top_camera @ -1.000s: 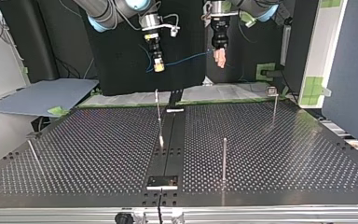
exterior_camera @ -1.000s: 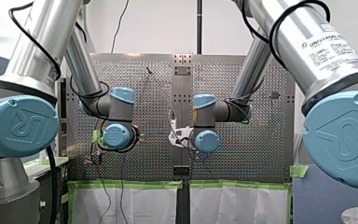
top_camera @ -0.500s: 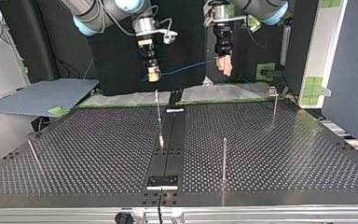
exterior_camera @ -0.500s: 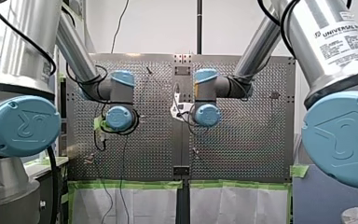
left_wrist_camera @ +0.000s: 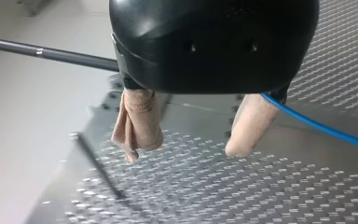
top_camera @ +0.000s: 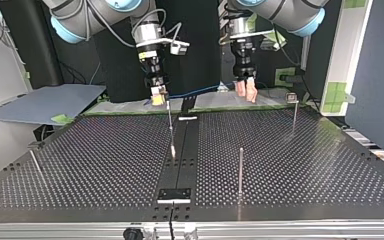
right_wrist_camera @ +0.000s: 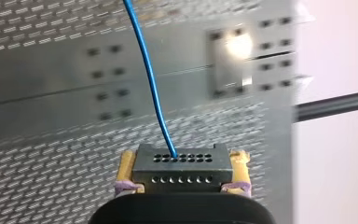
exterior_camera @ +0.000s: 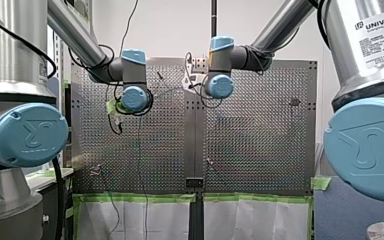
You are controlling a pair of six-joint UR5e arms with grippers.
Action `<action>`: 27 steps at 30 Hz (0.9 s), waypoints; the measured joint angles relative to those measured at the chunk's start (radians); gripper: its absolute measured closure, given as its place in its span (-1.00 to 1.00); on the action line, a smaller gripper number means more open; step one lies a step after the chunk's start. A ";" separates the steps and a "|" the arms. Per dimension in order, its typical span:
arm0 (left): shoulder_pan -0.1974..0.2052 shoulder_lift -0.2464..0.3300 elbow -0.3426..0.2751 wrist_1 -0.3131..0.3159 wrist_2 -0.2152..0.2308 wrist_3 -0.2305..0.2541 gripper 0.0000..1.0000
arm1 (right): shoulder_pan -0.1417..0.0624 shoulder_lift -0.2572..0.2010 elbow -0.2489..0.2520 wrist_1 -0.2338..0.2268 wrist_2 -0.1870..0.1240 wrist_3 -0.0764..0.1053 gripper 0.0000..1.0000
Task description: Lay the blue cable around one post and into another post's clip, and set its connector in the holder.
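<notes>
Connector (right_wrist_camera: 182, 173) in right gripper (right_wrist_camera: 182, 169)

The cable (right_wrist_camera: 148, 79) I'm running is bright blue. Its connector (right_wrist_camera: 182, 173) is dark grey with two rows of small round holes. My right tool (right_wrist_camera: 182, 163) has yellow pads (right_wrist_camera: 127, 164). My left tool (left_wrist_camera: 189, 147) is black with beige pads (left_wrist_camera: 137, 123). The table (top_camera: 305, 165) is grey metal, dotted all over with holes and edged with green tape (exterior_camera: 140, 197).

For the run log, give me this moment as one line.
right tool: shut on connector | left tool: open, blue cable beside one finger | cable spans between tools
</notes>
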 joint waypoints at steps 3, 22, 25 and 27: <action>0.011 0.024 0.024 -0.025 -0.002 0.001 -1.00 | 0.000 -0.033 -0.033 0.033 -0.004 -0.003 1.00; 0.133 0.113 0.198 -0.197 0.077 -0.003 -1.00 | -0.019 -0.097 -0.221 0.223 -0.020 -0.007 1.00; 0.163 0.112 0.228 -0.227 0.107 -0.008 -1.00 | -0.027 -0.089 -0.244 0.255 -0.027 -0.007 1.00; 0.183 0.109 0.248 -0.248 0.127 -0.007 -1.00 | -0.031 -0.077 -0.259 0.271 -0.035 -0.007 1.00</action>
